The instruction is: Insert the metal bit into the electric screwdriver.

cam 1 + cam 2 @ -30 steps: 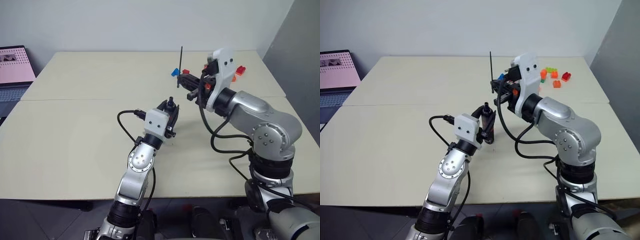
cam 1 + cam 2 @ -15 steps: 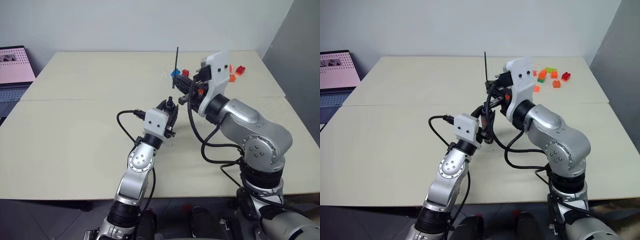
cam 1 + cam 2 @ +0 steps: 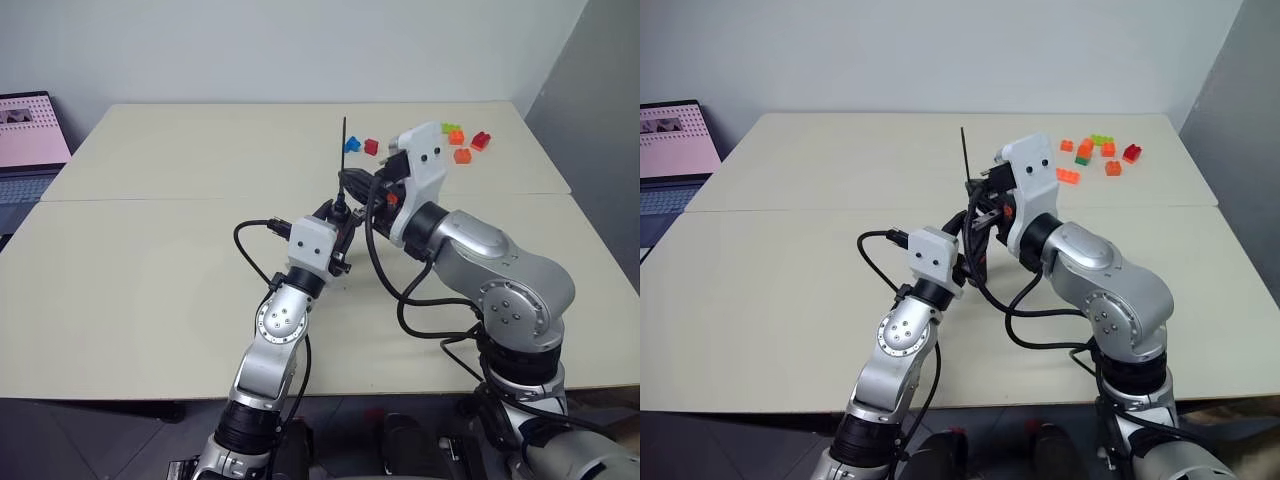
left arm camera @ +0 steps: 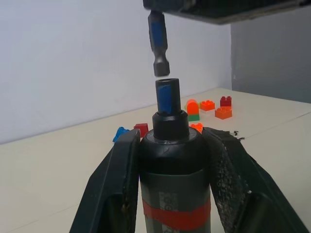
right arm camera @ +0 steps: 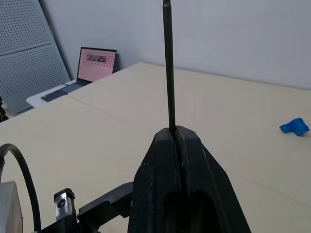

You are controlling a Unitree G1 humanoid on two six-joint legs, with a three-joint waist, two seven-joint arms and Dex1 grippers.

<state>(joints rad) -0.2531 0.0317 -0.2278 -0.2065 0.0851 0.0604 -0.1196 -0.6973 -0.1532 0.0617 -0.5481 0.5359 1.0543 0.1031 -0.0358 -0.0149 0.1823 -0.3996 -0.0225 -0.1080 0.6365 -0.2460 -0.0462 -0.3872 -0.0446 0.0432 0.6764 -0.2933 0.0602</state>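
My left gripper [image 4: 173,138] is shut on the electric screwdriver [image 4: 174,170], holding it upright; it is black with a red band and a blue-marked socket at its tip. The same tool shows small in my left gripper [image 3: 340,222] near the table's middle. My right gripper [image 5: 176,133] is shut on the metal bit [image 5: 168,63], a thin grey rod standing upright from the fingers. The metal bit [image 3: 344,150] hangs directly over the screwdriver. Its lower, blue-banded end [image 4: 158,46] sits just above the socket with a small gap between them.
A laptop [image 3: 28,130] stands at the table's far left edge. Several coloured toy bricks [image 3: 462,145] lie at the far right, and a blue and a red brick [image 3: 371,147] lie just behind the grippers. Black cables loop beside both wrists.
My right gripper has carried the bit leftward and a little down, from beside the screwdriver to right above its tip. The left gripper and screwdriver have stayed still.
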